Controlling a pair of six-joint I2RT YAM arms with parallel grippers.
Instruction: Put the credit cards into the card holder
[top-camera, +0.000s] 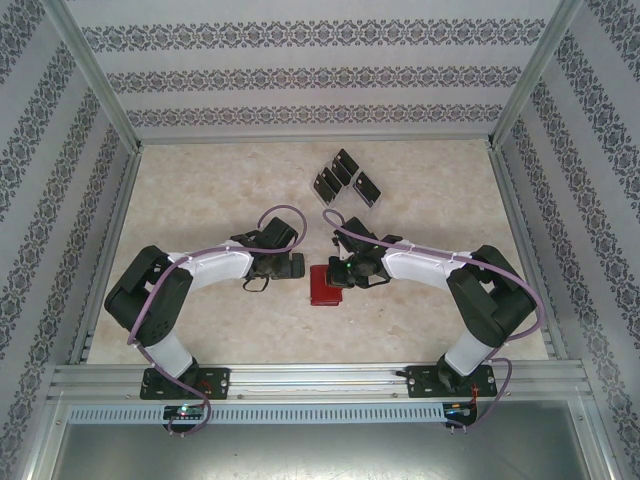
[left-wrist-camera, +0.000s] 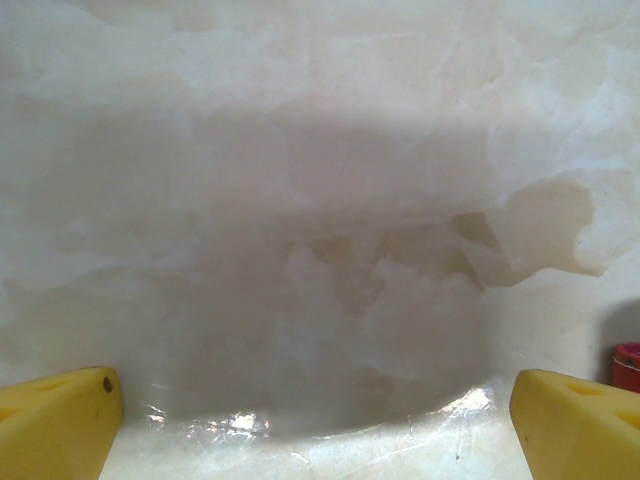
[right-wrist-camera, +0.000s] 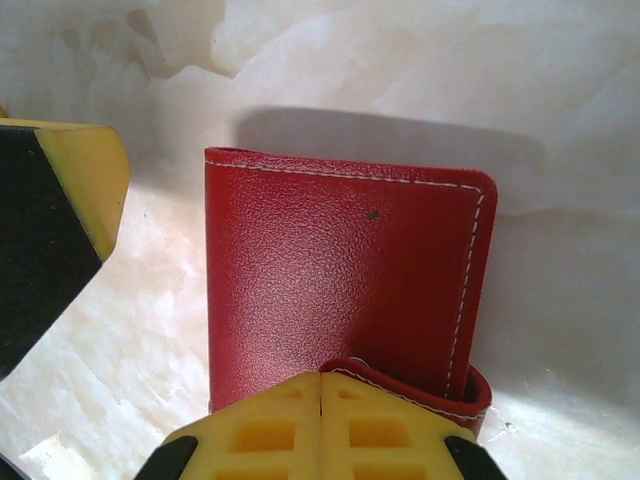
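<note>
– Wallet (top-camera: 325, 290) and cards: where do they lie? Take me across the table (top-camera: 200, 190) from left to right.

– Left arm (top-camera: 150, 295) first. It folds in from its base toward the middle, low over the marbled top.

– And its claw?

– The left claw (left-wrist-camera: 318, 425) stands wide open. In its wrist view the two yellow fingers (left-wrist-camera: 60, 420) sit at opposite bottom corners with bare table between them, so it has hold of nothing. A sliver of red shows at the right edge of that view: the wallet is just beside it.

– Then the wallet itself?

– Near the middle of the table, toward the near side, between the two claws. It lies flat and folded shut, red with pale stitching, its tab (right-wrist-camera: 420, 390) wrapped round one edge.

– The right claw?

– The right claw (right-wrist-camera: 320, 400) is closed, its tips pressed flush together with nothing visible between them. They hang at the wallet's edge, right by the tab. Whether they touch it I cannot tell. One padded finger (right-wrist-camera: 50, 230), yellow with a black face, stands just left of the wallet in that view.

– The cards?

– The cards (top-camera: 366, 188) are at the far side, slightly right of centre, a small cluster of dark rectangles well apart from the wallet and both claws. They are too small to count, or to say whether they lie flat or lean.

– And furthest right?

– The right arm (top-camera: 490, 300), folded in like the left one.
</note>
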